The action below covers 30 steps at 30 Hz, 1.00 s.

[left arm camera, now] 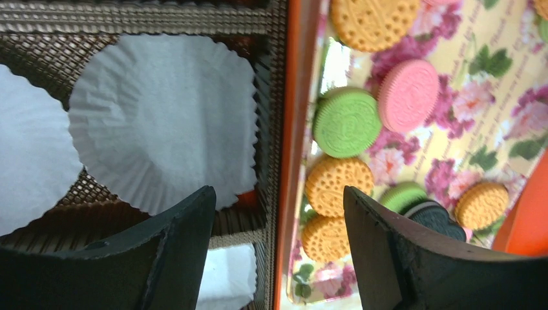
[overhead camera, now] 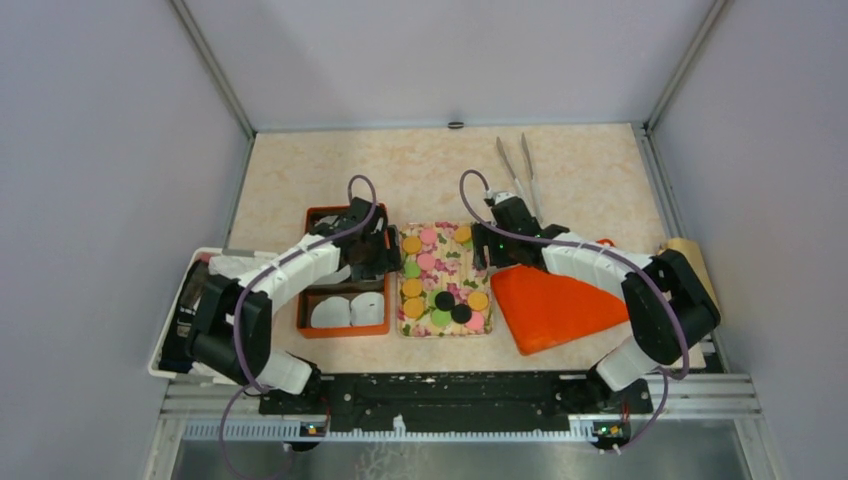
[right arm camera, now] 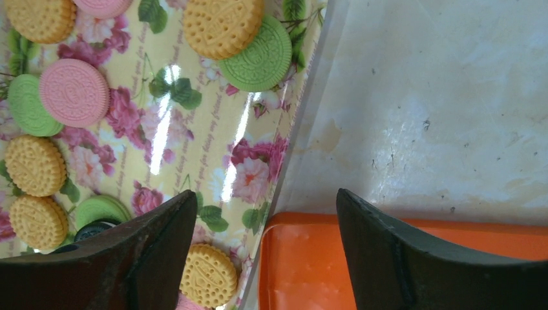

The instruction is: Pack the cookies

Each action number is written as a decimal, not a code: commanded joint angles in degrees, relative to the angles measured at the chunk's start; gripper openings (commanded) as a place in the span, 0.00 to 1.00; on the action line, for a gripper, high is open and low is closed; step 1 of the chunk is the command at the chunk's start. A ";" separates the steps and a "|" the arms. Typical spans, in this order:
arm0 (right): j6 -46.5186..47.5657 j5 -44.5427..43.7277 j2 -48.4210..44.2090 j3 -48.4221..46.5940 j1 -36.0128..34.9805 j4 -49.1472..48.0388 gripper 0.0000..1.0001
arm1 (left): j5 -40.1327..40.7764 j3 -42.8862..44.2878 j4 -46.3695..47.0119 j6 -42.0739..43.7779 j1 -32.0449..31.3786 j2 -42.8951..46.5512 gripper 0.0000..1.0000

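We see the cookies [overhead camera: 444,300] on the flowered tray [overhead camera: 443,262] at frame centre, two of them black. Left, an orange box [overhead camera: 303,300] shows two paper liners [overhead camera: 330,312] in its lower compartment. An orange lid [overhead camera: 555,305] lies right, and one pair of tongs [overhead camera: 520,170] upper right. The left gripper [left arm camera: 279,200] and right gripper [right arm camera: 266,200] are spread, empty.

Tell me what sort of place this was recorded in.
Probably a lab test cell rather than a kitchen: plain grey panels box in a small tabletop, the left arm and right arm are bolted to a rail at its near edge, and the cookies sit staged on a floral tray.
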State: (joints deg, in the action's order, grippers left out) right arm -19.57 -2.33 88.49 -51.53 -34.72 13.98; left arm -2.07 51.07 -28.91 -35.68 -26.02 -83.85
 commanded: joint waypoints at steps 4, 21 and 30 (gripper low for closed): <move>-1.06 -1.86 4.82 -3.24 -0.55 -5.42 0.63 | -3.15 4.90 0.23 3.46 -0.30 8.22 0.76; -2.10 -4.65 13.16 -10.30 -0.57 -4.34 0.00 | -3.88 6.69 2.60 6.77 -0.32 13.01 0.75; -7.78 -14.89 22.23 -23.88 -0.51 4.94 0.00 | -2.08 7.03 1.91 7.73 -0.24 13.10 0.75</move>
State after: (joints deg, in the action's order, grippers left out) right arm -23.75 -8.91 107.77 -68.60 -34.74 15.97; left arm -5.06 56.14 -28.21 -29.28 -26.04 -72.10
